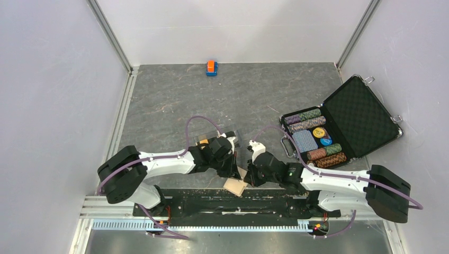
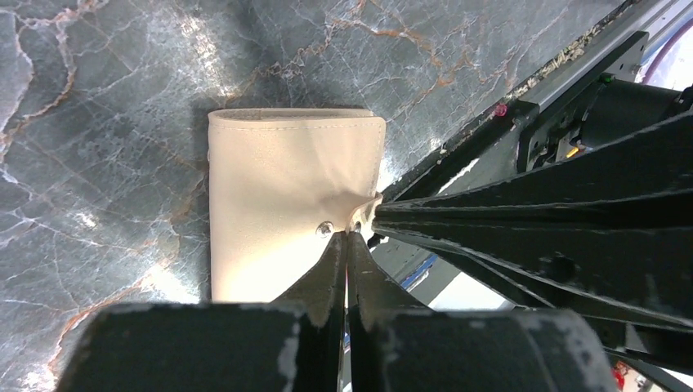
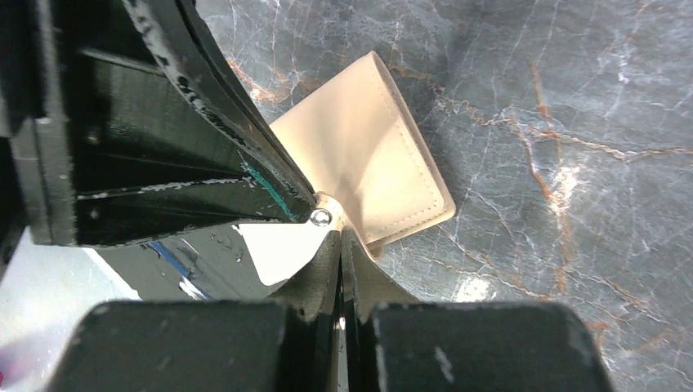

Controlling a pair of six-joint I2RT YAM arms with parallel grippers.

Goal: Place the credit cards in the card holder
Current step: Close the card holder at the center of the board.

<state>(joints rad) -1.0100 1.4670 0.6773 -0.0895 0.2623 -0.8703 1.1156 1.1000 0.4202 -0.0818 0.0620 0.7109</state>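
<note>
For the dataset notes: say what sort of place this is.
Probably a lab robot test cell, not a home: plain white panel walls on aluminium framing, a marble-patterned tabletop, with the left arm and right arm bolted to a base rail.

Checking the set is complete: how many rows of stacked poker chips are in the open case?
4: two chip rows at the case's far end, two at its near end; none looks hidden.

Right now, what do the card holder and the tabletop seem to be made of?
The card holder looks like matte tan leather or faux leather: stitched edges, a metal snap. The tabletop looks like glossy dark marble or marble-print laminate: pale veins, glare patches.
</note>
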